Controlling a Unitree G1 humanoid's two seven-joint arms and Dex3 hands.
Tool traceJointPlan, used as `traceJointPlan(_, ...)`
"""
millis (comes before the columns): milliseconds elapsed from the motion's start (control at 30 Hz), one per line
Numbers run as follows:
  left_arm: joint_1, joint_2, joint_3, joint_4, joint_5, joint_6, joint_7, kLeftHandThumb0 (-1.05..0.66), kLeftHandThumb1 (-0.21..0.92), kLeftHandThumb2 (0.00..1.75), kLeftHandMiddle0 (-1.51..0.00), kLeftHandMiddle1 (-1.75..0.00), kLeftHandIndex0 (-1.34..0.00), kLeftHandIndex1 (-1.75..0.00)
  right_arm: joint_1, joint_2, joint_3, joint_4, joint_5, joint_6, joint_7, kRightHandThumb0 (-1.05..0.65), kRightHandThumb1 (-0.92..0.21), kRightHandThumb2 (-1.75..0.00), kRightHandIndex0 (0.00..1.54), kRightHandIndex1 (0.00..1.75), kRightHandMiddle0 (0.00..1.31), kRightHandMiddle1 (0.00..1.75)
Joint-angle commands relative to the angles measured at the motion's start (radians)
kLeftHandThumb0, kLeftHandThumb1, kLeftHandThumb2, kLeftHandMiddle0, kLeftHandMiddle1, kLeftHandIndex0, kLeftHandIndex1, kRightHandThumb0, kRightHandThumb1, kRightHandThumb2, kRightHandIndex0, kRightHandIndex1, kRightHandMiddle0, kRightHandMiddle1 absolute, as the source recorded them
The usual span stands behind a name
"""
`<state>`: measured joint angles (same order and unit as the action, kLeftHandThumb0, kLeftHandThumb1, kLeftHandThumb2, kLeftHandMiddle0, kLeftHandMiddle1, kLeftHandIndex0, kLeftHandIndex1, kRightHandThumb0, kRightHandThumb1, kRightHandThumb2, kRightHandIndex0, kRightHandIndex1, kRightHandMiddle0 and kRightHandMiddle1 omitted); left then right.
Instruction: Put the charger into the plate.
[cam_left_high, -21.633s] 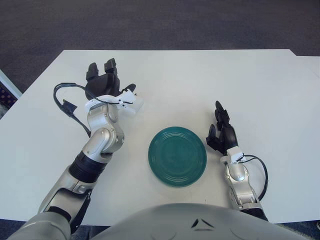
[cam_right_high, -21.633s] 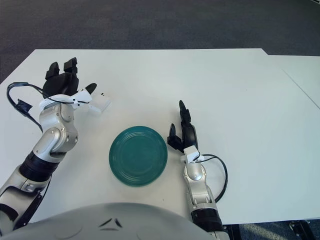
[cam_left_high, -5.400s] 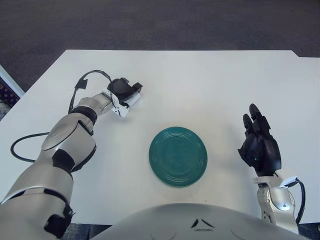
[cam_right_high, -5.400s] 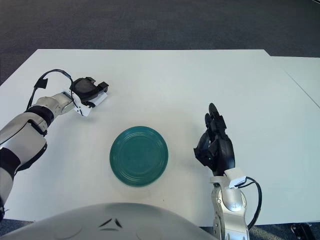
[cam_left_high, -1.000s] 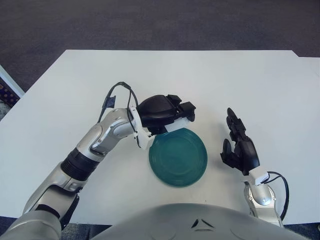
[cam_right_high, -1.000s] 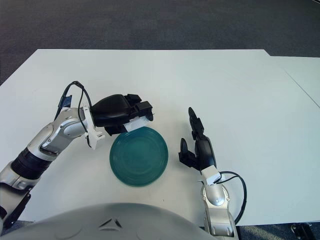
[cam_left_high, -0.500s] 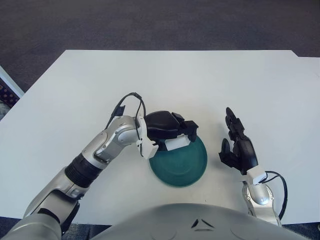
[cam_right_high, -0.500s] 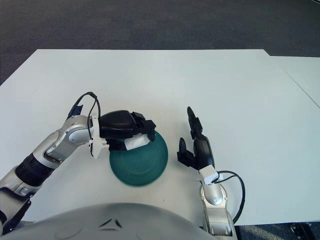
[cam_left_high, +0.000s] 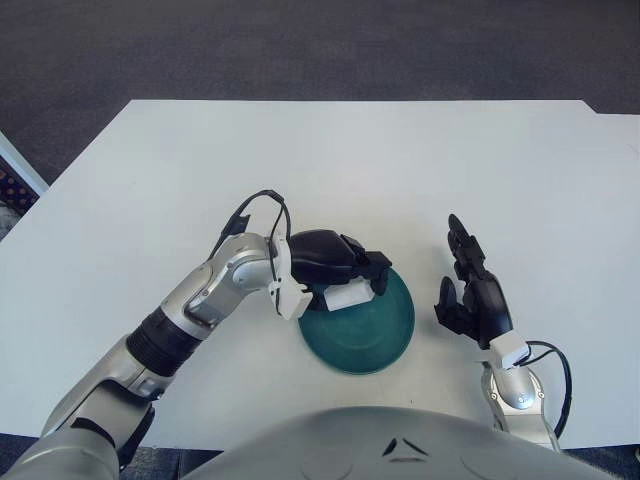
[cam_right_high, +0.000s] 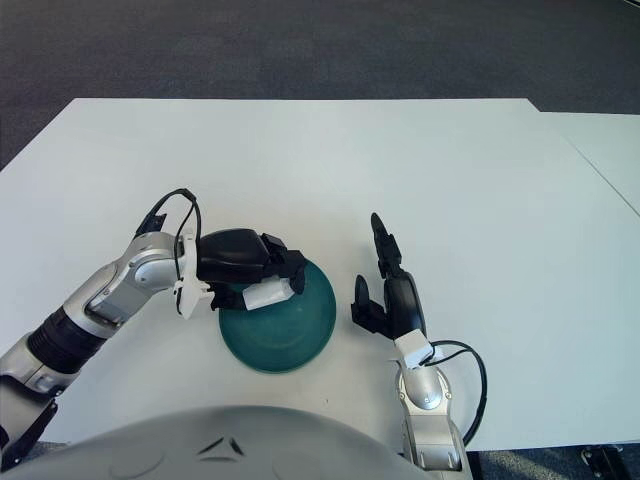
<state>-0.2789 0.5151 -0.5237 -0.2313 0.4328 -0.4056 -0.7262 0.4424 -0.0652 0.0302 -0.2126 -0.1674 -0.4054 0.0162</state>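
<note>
- Gripping the white charger (cam_left_high: 347, 296), the left hand (cam_left_high: 335, 262) hangs over the plate's far part, fingers curled around it.
- The charger sits just under the fingers, long axis roughly across, above the green plate (cam_left_high: 388, 335); whether it touches is unclear.
- The right hand (cam_left_high: 477, 303) idles beside the plate over the bench (cam_left_high: 500, 170), fingers loose, holding nothing.

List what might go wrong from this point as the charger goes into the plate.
1. The left hand holds the charger over the far part of the plate, close to its rim; released there, it might tip out onto the table.
2. The hand may nudge the plate while lowering.
3. The right hand idles just beside the plate, leaving little room.
</note>
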Motion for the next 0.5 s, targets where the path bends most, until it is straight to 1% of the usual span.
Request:
traceJointPlan(0, 0.025, 0.009, -0.008, 0.005, 0.012, -0.015, 0.010, -0.01, 0.41, 1.21, -0.43, -1.75, -0.43, -1.73, -0.013, -0.003, -0.002, -0.010, 0.000, 0.006, -0.007, -0.99, -0.92, -1.01, 0.01, 0.00, 0.04, 0.07)
traceJointPlan(67, 0.030, 0.006, -0.010, 0.008, 0.017, -0.017, 0.010, -0.01, 0.41, 1.20, -0.43, -1.75, -0.43, -1.73, -0.013, -0.003, -0.001, -0.010, 0.000, 0.006, -0.008, -0.99, -0.92, -1.01, 0.01, 0.00, 0.04, 0.07)
traceJointPlan(300, 0.041, 0.002, -0.017, 0.044, 0.053, -0.063, 0.040, -0.01, 0.42, 1.19, -0.42, -1.75, -0.42, -1.73, -0.017, -0.004, -0.001, -0.010, 0.000, 0.010, -0.009, -0.99, -0.92, -1.01, 0.01, 0.00, 0.03, 0.08)
traceJointPlan(467, 0.053, -0.002, -0.016, 0.052, 0.057, -0.067, 0.054, -0.01, 0.43, 1.18, -0.42, -1.75, -0.41, -1.74, -0.018, -0.005, -0.002, -0.009, 0.001, 0.010, -0.009, -0.99, -0.92, -1.01, 0.01, 0.00, 0.03, 0.08)
